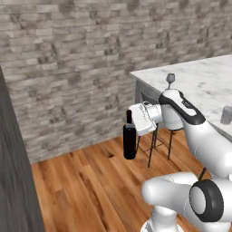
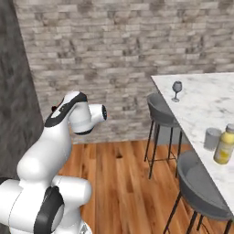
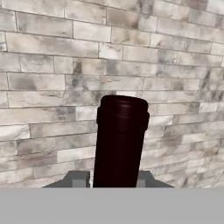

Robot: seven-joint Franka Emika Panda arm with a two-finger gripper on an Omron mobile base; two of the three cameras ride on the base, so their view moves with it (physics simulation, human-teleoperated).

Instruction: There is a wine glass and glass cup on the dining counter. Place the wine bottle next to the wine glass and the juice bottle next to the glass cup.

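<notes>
Brick wall and wooden floor frame your scene, with the marble table [image 2: 201, 98] as your landmark, reaching in from the right.

You have two grey stools [image 2: 161, 112] tucked along the table's near side. Off the table's corner, out over the floor, your gripper [image 1: 134, 121] has its jaws clenched on the wine bottle [image 1: 129, 138], which hangs upright well short of the table; in the hand view its black neck [image 3: 120, 140] rises between the two finger tips [image 3: 78, 180].

On the table you count one juice bottle [image 2: 224, 145] near the front edge with one glass cup [image 2: 212, 139] just beside it, so that pairing looks done. One wine glass [image 2: 177, 88] stands alone toward the table's far end.

Your risks from here: the bottle is held high on the neck, so a fast swing could let it pivot or slip. Bringing it in low could knock its base against the table edge or a stool. The wine glass is light and stemmed, so setting down too close could tip it. Exactly how firmly the pads seat is hard to judge from these angles.
</notes>
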